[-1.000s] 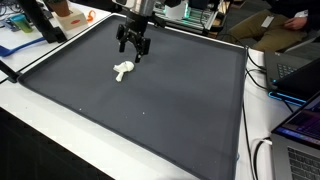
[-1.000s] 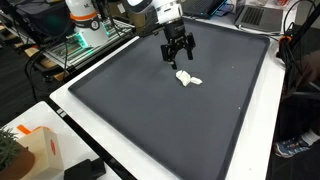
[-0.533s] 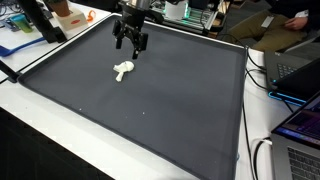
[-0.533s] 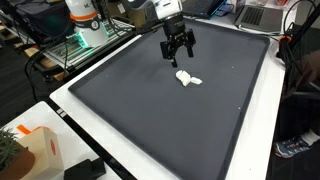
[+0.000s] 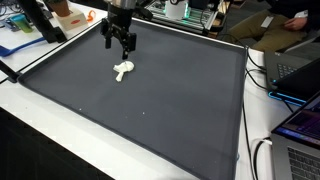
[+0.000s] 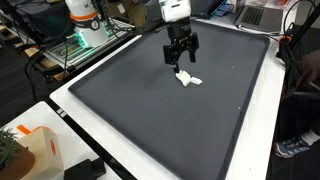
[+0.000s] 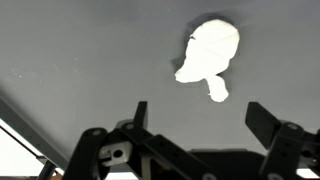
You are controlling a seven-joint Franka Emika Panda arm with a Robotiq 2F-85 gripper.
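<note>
In an exterior view the claw (image 5: 119, 41) hangs over a dark mat (image 5: 170, 105) that covers most of the white desk (image 5: 28, 100). Its jaws are spread and grip nothing. A small white object (image 5: 123, 70) lies on the mat just below the claw in the picture, apart from it. It is a pale lump with a short stub at one end. It sits left of the mat's middle, well away from the far edge. Bare mat runs wide toward the near side and to the right, where a laptop (image 5: 300, 135) stands past the mat's border.

In an exterior view from the opposite side, the claw (image 6: 181, 53) again stands spread above the mat (image 6: 150, 110), with the white object (image 6: 187, 79) close under it and not touching it. The far edge of the mat is well away. The long stretch of mat toward the near left is open, ending at the white desk rim, and a pale beige box (image 6: 32, 150) sits beyond it across a gap.

In the wrist view the claw (image 7: 198, 110) shows both fingers (image 7: 140, 115) wide apart, with the mat (image 7: 80, 60) between them. The white object (image 7: 208, 52) lies ahead of them. It has a rounded, lumpy body that narrows to a small stem pointing toward the claw, and grey mat lies all around it.
</note>
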